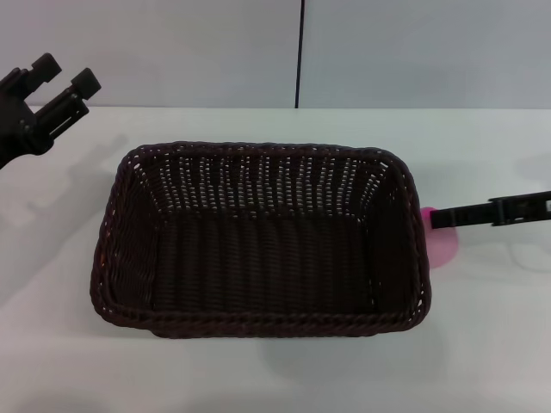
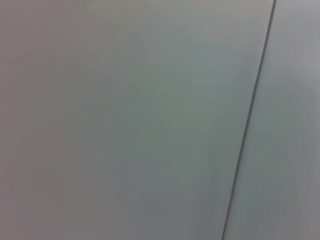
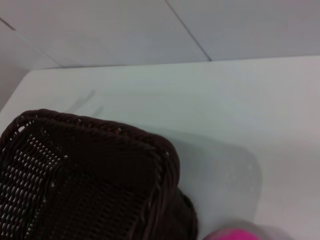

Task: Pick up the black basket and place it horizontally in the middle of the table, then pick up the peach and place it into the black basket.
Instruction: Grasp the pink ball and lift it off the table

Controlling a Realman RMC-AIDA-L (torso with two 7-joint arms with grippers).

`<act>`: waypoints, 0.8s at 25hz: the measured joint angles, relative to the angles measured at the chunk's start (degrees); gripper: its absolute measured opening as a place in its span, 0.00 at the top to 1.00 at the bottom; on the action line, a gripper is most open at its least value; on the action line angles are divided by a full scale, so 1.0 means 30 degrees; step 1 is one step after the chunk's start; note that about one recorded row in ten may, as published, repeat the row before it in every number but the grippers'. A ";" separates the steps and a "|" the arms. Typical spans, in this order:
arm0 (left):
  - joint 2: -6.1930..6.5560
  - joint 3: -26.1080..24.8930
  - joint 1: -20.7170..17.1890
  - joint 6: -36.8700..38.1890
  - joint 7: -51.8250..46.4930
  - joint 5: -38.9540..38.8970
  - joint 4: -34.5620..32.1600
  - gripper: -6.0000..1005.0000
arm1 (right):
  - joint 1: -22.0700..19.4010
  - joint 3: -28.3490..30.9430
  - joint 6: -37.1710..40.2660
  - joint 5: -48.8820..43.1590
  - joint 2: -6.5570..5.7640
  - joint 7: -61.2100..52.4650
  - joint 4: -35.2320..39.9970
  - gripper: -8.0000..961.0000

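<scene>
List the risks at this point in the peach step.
1. The peach lies tight against the black basket's right wall, so the right gripper at it may bump the rim and shift the basket off its place on the table.
2. The peach is round; a poor pinch might let it roll away.
3. The basket wall hides part of the peach in the head view, so grip alignment is hard to judge. The left gripper sits raised at far left.

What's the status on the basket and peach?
Left pincer open, raised at far left. Right pincer at the peach, grip unclear. Black basket mid-table, empty. Peach tight against basket's right wall.
</scene>
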State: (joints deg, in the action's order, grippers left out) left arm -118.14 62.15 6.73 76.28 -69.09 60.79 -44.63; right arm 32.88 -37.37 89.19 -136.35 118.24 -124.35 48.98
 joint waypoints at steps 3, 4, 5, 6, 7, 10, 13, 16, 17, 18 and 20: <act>0.0006 -0.0058 0.0080 -0.0013 0.0003 0.0045 0.0009 0.27 | 0.0288 -0.0217 -0.0520 -0.0067 -0.0097 0.0082 -0.0884 0.44; 0.0006 -0.0058 0.0080 -0.0013 0.0003 0.0045 0.0009 0.27 | 0.0335 -0.0434 -0.0694 -0.0083 -0.0096 0.0074 -0.1013 0.44; 0.0007 -0.0065 0.0095 -0.0021 0.0004 0.0047 0.0011 0.27 | 0.0359 -0.0690 -0.0933 -0.0108 -0.0093 0.0030 -0.1100 0.44; 0.0013 -0.0121 0.0121 -0.0041 0.0008 0.0050 0.0018 0.27 | 0.0364 -0.0989 -0.1163 -0.0142 -0.0081 -0.0114 -0.1157 0.44; 0.0024 -0.0202 0.0127 -0.0047 0.0011 0.0049 0.0023 0.27 | 0.0371 -0.1492 -0.1535 -0.0227 -0.0065 -0.0413 -0.1226 0.44; 0.0034 -0.0326 0.0114 -0.0039 0.0003 0.0046 0.0024 0.27 | 0.0394 -0.1699 -0.1642 -0.0286 -0.0065 -0.0525 -0.1318 0.44; 0.0035 -0.0353 0.0075 0.0018 -0.0054 0.0025 0.0024 0.27 | 0.0418 -0.1759 -0.1617 -0.0310 -0.0065 -0.0542 -0.1331 0.44; 0.0035 -0.0356 0.0049 0.0057 -0.0132 0.0027 0.0026 0.27 | 0.0291 -0.1772 -0.1508 -0.0272 -0.0025 -0.0553 -0.0979 0.45; 0.0035 -0.0356 0.0033 0.0057 -0.0153 0.0061 0.0025 0.27 | 0.0165 -0.1678 -0.1495 -0.0241 0.0013 -0.0560 -0.0671 0.45; 0.0035 -0.0356 0.0033 0.0057 -0.0153 0.0061 0.0025 0.27 | 0.0165 -0.1678 -0.1495 -0.0241 0.0013 -0.0560 -0.0671 0.50; 0.0035 -0.0358 -0.0009 0.0075 -0.0179 0.0047 0.0025 0.27 | 0.0050 -0.1556 -0.1479 -0.0123 0.0035 -0.0565 -0.0530 0.61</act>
State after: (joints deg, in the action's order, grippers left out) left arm -118.03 61.08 6.71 76.50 -69.63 60.93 -44.56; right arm 33.02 -42.04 84.75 -136.72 118.34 -126.04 47.39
